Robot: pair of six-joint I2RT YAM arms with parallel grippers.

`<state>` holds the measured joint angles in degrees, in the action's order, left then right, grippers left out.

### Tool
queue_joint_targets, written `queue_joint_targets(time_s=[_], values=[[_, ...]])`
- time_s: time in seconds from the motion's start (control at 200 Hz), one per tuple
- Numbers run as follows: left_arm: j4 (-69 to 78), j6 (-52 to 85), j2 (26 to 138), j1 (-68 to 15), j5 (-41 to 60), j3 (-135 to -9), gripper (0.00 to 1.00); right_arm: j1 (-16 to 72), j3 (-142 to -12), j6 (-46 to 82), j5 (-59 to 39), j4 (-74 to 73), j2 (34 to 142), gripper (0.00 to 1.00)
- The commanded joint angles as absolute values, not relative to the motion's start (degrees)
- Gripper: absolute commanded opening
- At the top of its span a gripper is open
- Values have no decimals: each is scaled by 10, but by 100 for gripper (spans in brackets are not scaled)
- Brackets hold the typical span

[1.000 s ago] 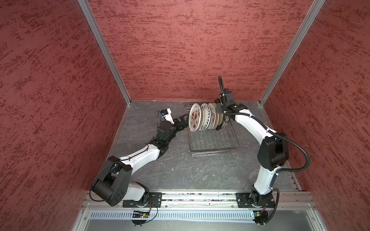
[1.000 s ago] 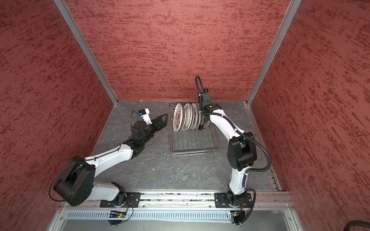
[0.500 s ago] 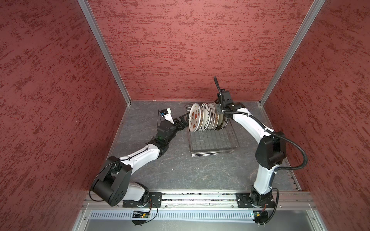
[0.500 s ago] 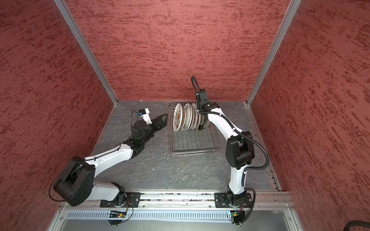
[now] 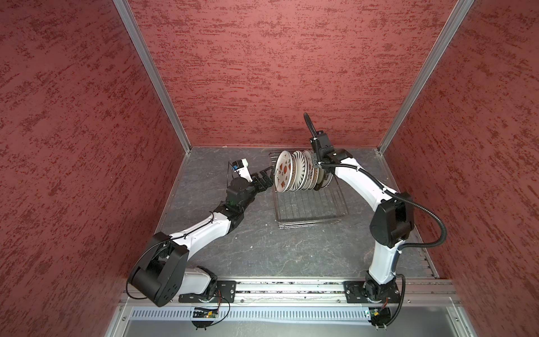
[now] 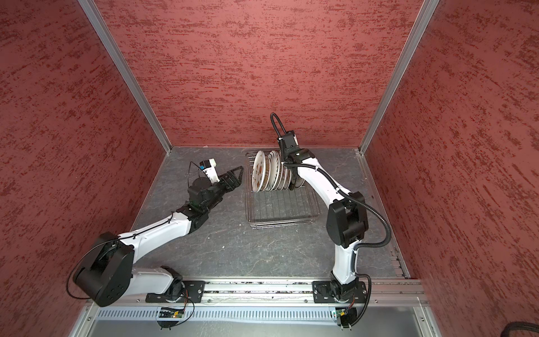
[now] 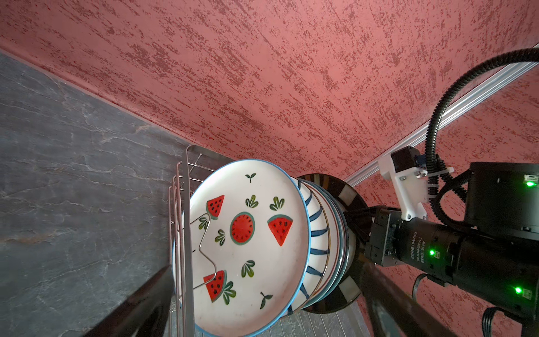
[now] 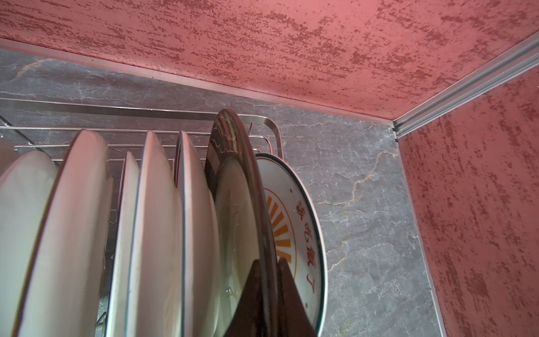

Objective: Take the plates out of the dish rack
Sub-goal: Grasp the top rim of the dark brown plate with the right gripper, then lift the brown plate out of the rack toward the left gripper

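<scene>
1. The dish rack (image 5: 310,218) stands on the grey bench (image 5: 256,251), close to the red back wall (image 5: 291,73).
2. In both top views, the plates (image 5: 300,172) stand on edge in a tight row across the far end of the rack.
3. The watermelon plate (image 7: 248,248) is at the left end of the row and faces the left tool (image 6: 234,178). The radial-stripe plate (image 7: 318,230) stands behind it, with another plate between them.
4. The left tool is spread wide. It sits well above the bench, just beside the left end wall of the rack. That wire wall lies between the tool and the watermelon plate.
5. The right tool (image 8: 269,294) reaches the row from above, at its right end. Its 2 fingers (image 8: 250,291) are pressed onto the rim of the dark-rimmed plate (image 8: 230,137), with 1 finger on each face.
6. The sunburst plate (image 8: 294,227) carries orange rays and red characters. It stands just beside the dark-rimmed plate and is last at the right end of the row.
7. Whether the lower edge of the dark-rimmed plate rests in the rack cannot be determined.
</scene>
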<state>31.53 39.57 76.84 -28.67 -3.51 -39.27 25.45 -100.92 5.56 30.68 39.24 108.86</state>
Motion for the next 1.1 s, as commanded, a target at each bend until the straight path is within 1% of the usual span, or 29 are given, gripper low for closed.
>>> queue_joint_targets(time_s=[0.0,0.386,0.686,0.722,0.782,0.877,0.982,1.092], values=[[328,382,754,-288,-27,-387,99,267,-1040,61,377,352,1018,0],[340,372,739,-289,-4,-372,99,299,-983,54,422,301,917,0],[351,362,730,-289,13,-367,99,321,-897,51,454,231,836,0],[358,357,729,-289,21,-364,99,323,-882,49,454,216,809,0],[409,338,731,-289,43,-347,99,324,-849,52,439,187,777,0],[488,325,735,-287,72,-317,99,324,-796,59,386,145,720,0],[473,315,726,-286,97,-327,99,324,-749,62,351,112,674,0],[448,298,718,-286,135,-342,99,323,-701,61,348,75,628,0]])
